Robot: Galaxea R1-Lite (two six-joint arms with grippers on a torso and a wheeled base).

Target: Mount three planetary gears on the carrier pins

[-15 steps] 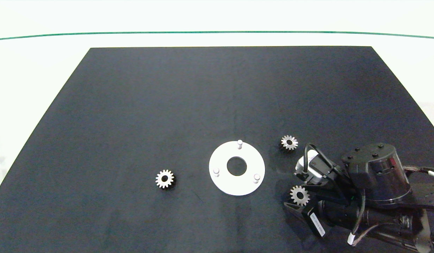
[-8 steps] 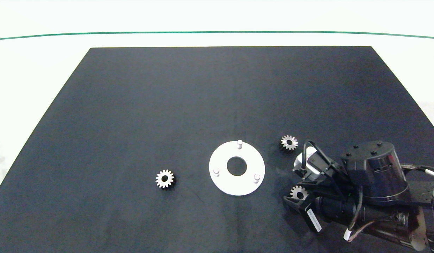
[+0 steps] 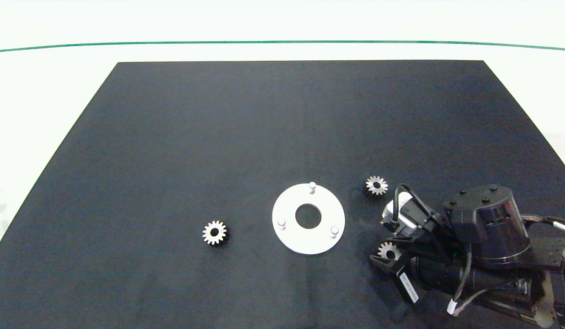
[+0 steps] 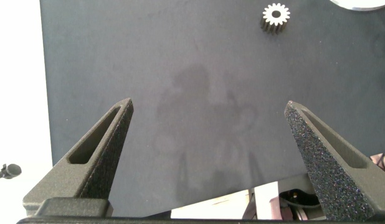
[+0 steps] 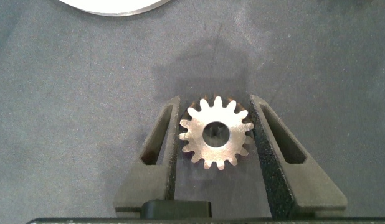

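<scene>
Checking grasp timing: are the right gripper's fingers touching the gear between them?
Touching. The right wrist view shows the right gripper with both fingers against the teeth of the gear, no mat visible between.

No legible text, brand, number or sign is being shown in any view. A small white label (image 3: 407,283) is being carried on the dark body of the right arm in the head view, and tiny dark marks are being shown on it, but no characters can be made out. The gears, the white disc and the black mat are being shown without any markings that can be read.
</scene>
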